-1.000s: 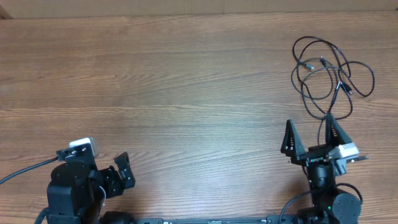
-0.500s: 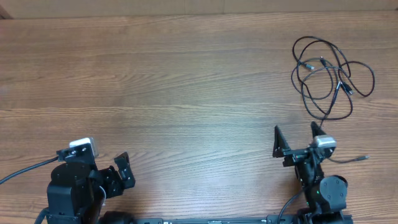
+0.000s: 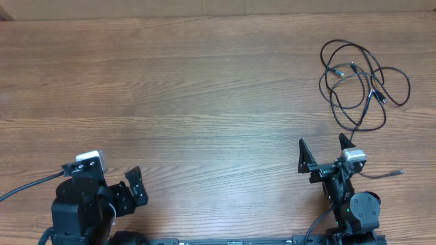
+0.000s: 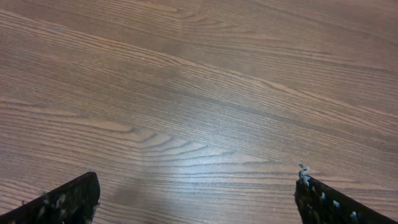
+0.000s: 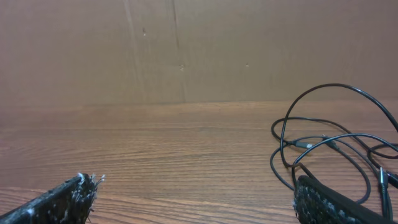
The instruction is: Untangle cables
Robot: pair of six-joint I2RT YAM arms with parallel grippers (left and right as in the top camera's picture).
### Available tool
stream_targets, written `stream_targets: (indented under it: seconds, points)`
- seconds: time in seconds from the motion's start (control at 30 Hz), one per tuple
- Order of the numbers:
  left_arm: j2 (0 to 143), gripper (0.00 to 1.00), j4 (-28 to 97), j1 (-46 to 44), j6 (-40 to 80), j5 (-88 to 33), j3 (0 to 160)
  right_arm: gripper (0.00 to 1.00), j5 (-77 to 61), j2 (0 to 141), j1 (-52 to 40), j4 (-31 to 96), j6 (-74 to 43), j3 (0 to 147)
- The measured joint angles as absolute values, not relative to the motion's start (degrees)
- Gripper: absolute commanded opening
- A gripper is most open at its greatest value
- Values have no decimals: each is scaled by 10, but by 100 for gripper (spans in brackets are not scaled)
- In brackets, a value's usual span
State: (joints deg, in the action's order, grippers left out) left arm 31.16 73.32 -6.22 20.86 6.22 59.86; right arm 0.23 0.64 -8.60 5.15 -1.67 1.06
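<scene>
The cables (image 3: 372, 90) lie as a loose tangle of thin black loops with small plug ends at the table's far right. One strand runs down toward my right arm, and a plug end (image 3: 394, 173) shows just right of its wrist. My right gripper (image 3: 323, 143) is open, a short way in front of and to the left of the tangle. In the right wrist view the cables (image 5: 306, 145) sit ahead on the right, past the right finger (image 5: 336, 202); nothing lies between the jaws of the gripper (image 5: 196, 196). My left gripper (image 3: 131, 186) (image 4: 196, 199) is open over bare wood at the near left.
The wooden table (image 3: 204, 102) stretches wide between the two arms. A brown cardboard wall (image 5: 186, 50) stands along its far edge. The left arm's own thick black wire (image 3: 27, 187) trails off the left side.
My right gripper has swung left and slightly back from the strand it was over, most of it in the first half second. The left arm and the cables have not moved.
</scene>
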Motion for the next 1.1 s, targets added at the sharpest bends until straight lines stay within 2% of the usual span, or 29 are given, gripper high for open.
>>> stream_targets:
  seconds: [0.9,1.1]
  points:
    - [309,99,750,-62,209,63,598,100,2,6,-86,51,-17,11]
    - [267,99,653,-54,207,83,566,100,2,6,-86,51,-16,11]
